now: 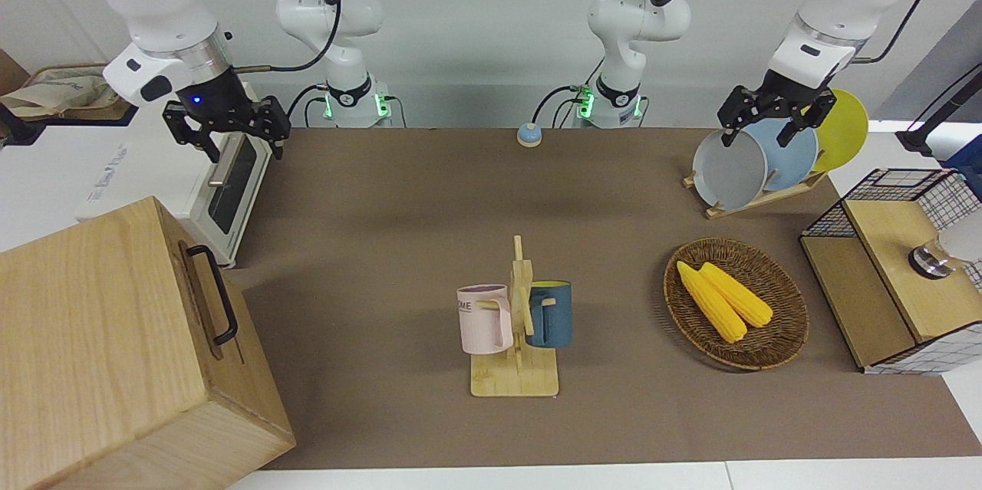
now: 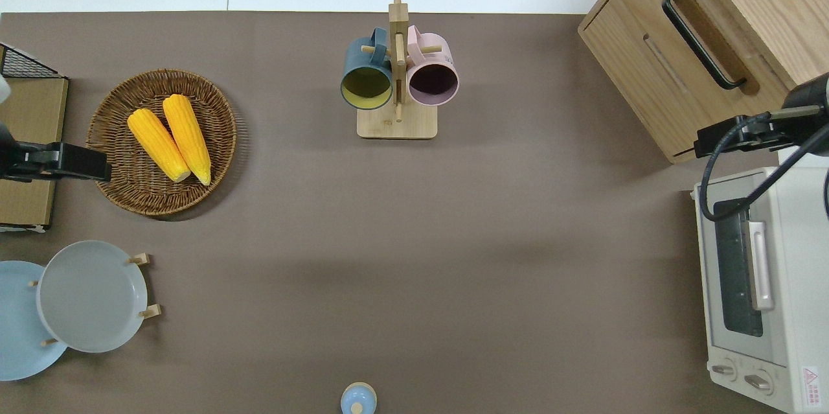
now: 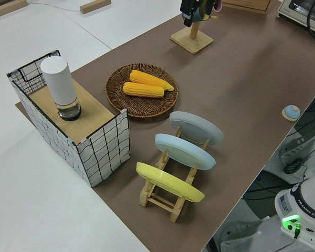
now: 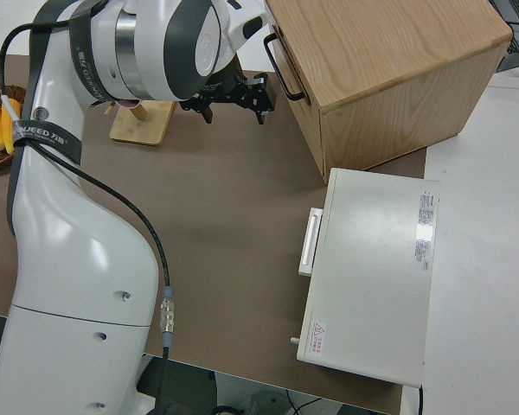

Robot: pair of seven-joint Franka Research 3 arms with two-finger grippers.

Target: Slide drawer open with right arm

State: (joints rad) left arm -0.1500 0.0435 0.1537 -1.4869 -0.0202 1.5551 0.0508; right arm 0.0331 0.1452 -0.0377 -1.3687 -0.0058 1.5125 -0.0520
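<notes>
The drawer (image 1: 205, 298) is sitting shut in the front of the big wooden box (image 1: 100, 352), which is standing at the right arm's end of the brown surface (image 1: 430, 198), on the part farthest from the robots. A black bar handle (image 1: 215, 294) is running across the drawer's front, and nothing is touching it.

The right gripper (image 1: 230, 139) is hanging in the air with a little blue light on its wrist. Its jaws are spread open and holding nothing. From above, only a bit of this arm is showing, at the edge of the view, over the gap where the wooden box and the white toaster oven (image 2: 764, 284) come close together. The gripper is well apart from the handle.

The toaster oven is sitting beside the box, nearer to the robots, with its glass door closed.

The left gripper (image 1: 773, 122) is parked, and its jaws are open too.

In the middle of the surface, a pink mug (image 1: 485, 319) and a blue mug (image 1: 551, 314) are hanging on a wooden mug stand (image 1: 515, 367). Toward the left arm's end, two yellow corn cobs (image 1: 723, 300) are lying in a round woven basket (image 1: 782, 337). Three plates are standing in a wooden plate rack (image 1: 756, 198), nearer to the robots than the basket.
</notes>
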